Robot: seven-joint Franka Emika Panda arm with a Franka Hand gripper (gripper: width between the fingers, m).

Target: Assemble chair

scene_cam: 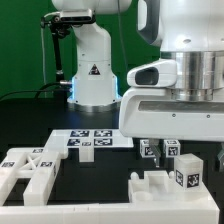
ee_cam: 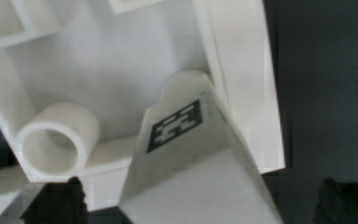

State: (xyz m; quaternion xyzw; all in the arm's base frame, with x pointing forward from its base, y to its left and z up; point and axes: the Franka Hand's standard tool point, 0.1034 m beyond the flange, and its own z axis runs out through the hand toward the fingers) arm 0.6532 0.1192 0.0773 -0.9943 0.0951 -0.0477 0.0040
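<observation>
One marker board (scene_cam: 82, 140) lies on the table (scene_cam: 108, 166), with at least four tags showing on it. There are two large chair pieces: one slotted block (scene_cam: 30, 172) and one stepped block (scene_cam: 158, 188). About three tagged cube ends (scene_cam: 187, 178) are hard to separate. The wrist view shows one round socket (ee_cam: 60, 140).

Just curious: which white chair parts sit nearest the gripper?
The small tagged posts at the exterior view's right, beneath it; the slotted block lies far toward its left.

We saw free table (scene_cam: 100, 190) betw. the left block (scene_cam: 28, 170) and right blocks (scene_cam: 185, 175). At the gripper (ee_cam: 197, 203), a tagged piece (ee_cam: 185, 130) filled most of the gap betw. wide jaws; dark slits each side. Behind stood the arm base (scene_cam: 95, 75).
</observation>
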